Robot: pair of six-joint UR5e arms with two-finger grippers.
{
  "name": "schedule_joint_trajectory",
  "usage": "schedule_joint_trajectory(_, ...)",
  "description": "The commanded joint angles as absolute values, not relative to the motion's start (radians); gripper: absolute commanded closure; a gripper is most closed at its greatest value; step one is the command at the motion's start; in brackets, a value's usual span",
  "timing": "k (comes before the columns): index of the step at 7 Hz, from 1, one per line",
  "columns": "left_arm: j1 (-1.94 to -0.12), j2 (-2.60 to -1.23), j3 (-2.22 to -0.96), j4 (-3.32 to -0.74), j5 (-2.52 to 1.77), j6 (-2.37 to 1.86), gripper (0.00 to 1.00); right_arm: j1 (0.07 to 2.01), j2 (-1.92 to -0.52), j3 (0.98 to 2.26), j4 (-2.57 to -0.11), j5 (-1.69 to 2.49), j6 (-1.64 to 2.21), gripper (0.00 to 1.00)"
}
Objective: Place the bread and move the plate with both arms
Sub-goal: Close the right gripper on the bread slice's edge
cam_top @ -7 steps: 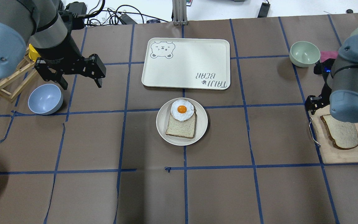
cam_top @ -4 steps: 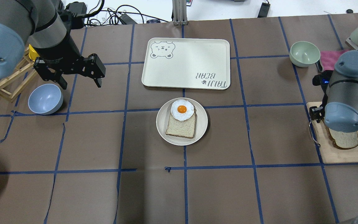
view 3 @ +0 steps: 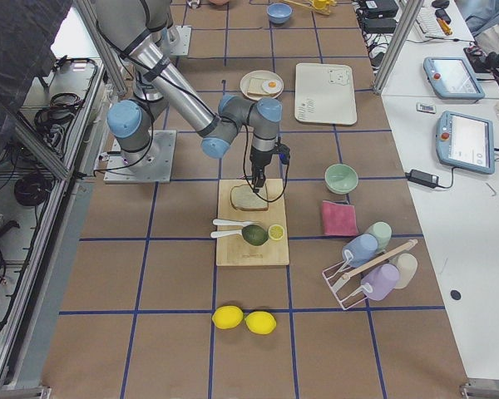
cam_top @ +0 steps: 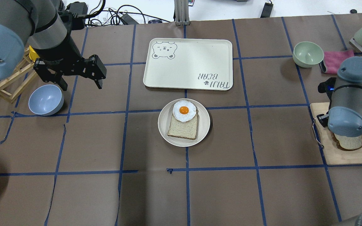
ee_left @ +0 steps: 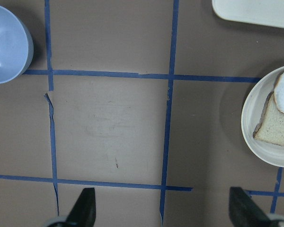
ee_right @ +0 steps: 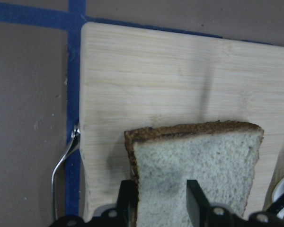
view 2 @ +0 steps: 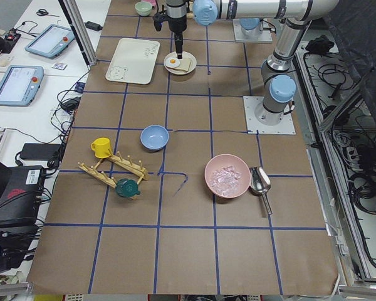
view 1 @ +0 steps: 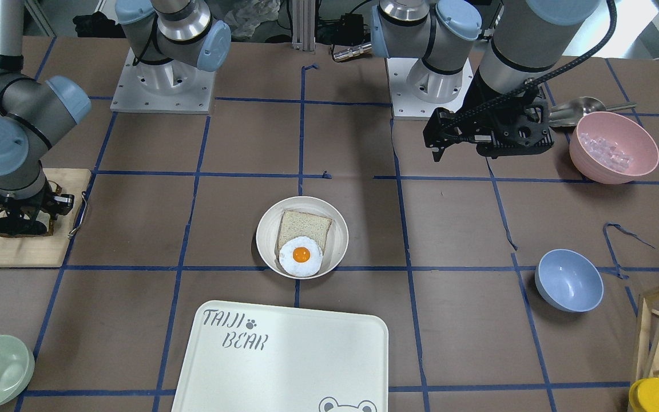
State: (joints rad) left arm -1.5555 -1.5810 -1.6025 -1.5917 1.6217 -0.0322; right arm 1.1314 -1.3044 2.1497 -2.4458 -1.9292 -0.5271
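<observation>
The right gripper [ee_right: 162, 201] hangs with jaws apart over the bread [ee_right: 199, 161], which lies on the cutting board [ee_right: 156, 80], well apart from the plate [cam_top: 162, 124]. Closing there, one finger [ee_right: 197, 198] sits over the crumb and may dent or skid the slice. The left gripper [cam_top: 82, 85] hovers, jaws spread wide.

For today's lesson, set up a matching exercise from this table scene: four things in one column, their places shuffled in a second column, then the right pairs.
Things
1. dark-crusted bread slice
2. fried egg
3. pale blue bowl
4. pale green bowl

Places
A. beside the folded pink cloth
B. on the wooden cutting board, below the right gripper
C. on the lighter slice in the round cream plate
D. nearest the open left gripper

Pairs: 1-B, 2-C, 3-D, 4-A
</observation>
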Motion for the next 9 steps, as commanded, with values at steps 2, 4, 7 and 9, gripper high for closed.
schedule_joint_trajectory(2,-1.555,-1.582,-1.601,-1.592,1.621,-0.032,0.00,1.112,-1.296,2.157,-2.437,-1.927,-0.526,0.89)
schedule_joint_trajectory(4,-1.554,-1.580,-1.601,-1.591,1.620,-0.032,0.00,1.109,-1.301,2.157,-2.431,-1.925,-0.523,1.00)
schedule_joint_trajectory(7,-1.552,-1.585,-1.601,-1.588,1.620,-0.032,0.00,1.111,-1.350,2.157,-2.430,-1.927,-0.515,1.00)
schedule_joint_trajectory(9,-1.554,-1.586,-1.603,-1.588,1.618,-0.032,0.00,1.111,-1.356,2.158,-2.428,-1.925,-0.512,1.00)
